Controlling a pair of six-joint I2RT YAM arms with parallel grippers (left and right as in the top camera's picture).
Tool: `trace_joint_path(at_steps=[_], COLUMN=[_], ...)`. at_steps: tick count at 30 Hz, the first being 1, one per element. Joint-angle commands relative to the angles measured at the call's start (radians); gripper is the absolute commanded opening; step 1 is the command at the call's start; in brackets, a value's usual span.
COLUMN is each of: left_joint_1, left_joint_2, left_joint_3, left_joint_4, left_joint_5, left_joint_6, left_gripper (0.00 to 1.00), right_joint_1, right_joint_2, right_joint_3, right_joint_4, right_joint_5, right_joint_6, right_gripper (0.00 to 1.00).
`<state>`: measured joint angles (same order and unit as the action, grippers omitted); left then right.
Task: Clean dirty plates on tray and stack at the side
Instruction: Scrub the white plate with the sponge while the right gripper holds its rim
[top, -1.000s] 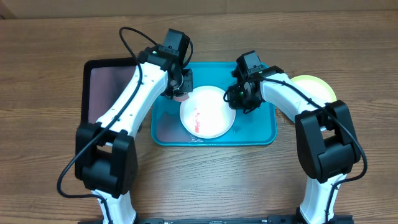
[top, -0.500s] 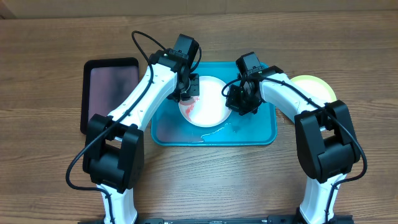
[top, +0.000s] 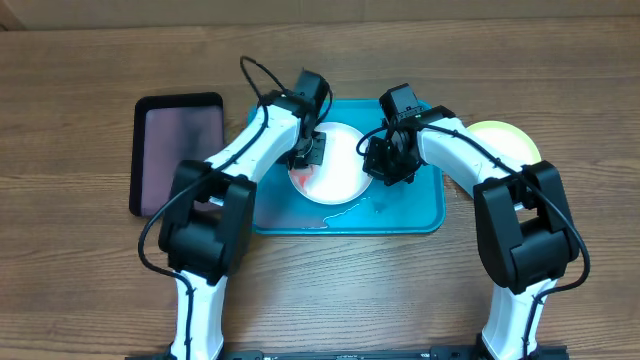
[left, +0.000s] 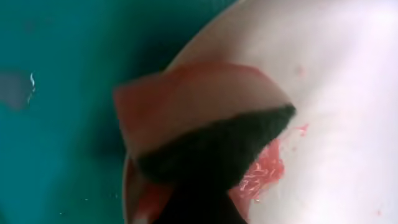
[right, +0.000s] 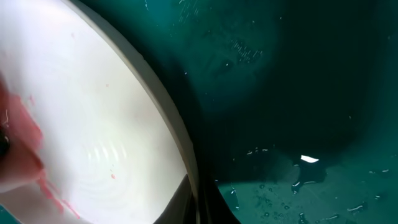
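Observation:
The white plate (top: 338, 172) sits over the turquoise tray (top: 420, 215), with red smears on its left part. My right gripper (top: 378, 163) is shut on the plate's right rim; the right wrist view shows its fingers (right: 198, 202) pinching the rim of the plate (right: 93, 118). My left gripper (top: 306, 152) is shut on a pink sponge with a dark scrub layer (left: 205, 118) and presses it on the plate's left edge (left: 336, 93), beside a red smear (left: 264, 175). The yellow-green plate (top: 512, 136) lies on the table to the right. The light blue plate is out of view.
A black rectangular tray (top: 180, 150) lies on the table left of the turquoise tray. The turquoise tray's floor (right: 298, 93) is wet, with a puddle (top: 340, 212) near its front. The right arm reaches across the tray's right half.
My left gripper has moved down onto the white plate with the sponge. The plate shifted back in my right gripper, leaving a puddle.

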<state>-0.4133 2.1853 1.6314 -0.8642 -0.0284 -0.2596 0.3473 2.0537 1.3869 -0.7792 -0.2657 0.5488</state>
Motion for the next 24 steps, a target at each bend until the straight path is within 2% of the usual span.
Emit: trace_joint_path(at_steps=[1, 4, 9, 13, 15, 19, 24], left_joint_1=[-0.037, -0.058, -0.085, -0.086, -0.084, -0.071, -0.049], left_joint_2=[0.081, 0.08, 0.077, 0.077, 0.077, 0.077, 0.077], left_joint_3=[0.0, 0.0, 0.003, 0.014, 0.016, 0.016, 0.016], left_joint_4=[-0.019, -0.03, -0.051, -0.029, 0.022, 0.164, 0.21], left_joint_5=[0.029, 0.063, 0.338, 0.424, 0.396, 0.076, -0.175], left_joint_6=[0.133, 0.203, 0.452, 0.484, 0.436, 0.098, -0.117], left_gripper=[0.04, 0.04, 0.04, 0.04, 0.04, 0.04, 0.04], right_joint_1=[0.001, 0.001, 0.001, 0.001, 0.001, 0.001, 0.001], right_joint_2=[0.026, 0.026, 0.026, 0.026, 0.026, 0.026, 0.026], right_joint_3=[0.007, 0.007, 0.007, 0.007, 0.007, 0.007, 0.007], right_joint_4=[-0.008, -0.008, -0.008, -0.008, -0.008, -0.016, -0.019], right_joint_5=[0.014, 0.014, 0.014, 0.014, 0.014, 0.014, 0.014], right_joint_6=[-0.007, -0.007, -0.007, -0.007, -0.007, -0.007, -0.007], right_gripper=[0.04, 0.04, 0.04, 0.04, 0.04, 0.04, 0.04])
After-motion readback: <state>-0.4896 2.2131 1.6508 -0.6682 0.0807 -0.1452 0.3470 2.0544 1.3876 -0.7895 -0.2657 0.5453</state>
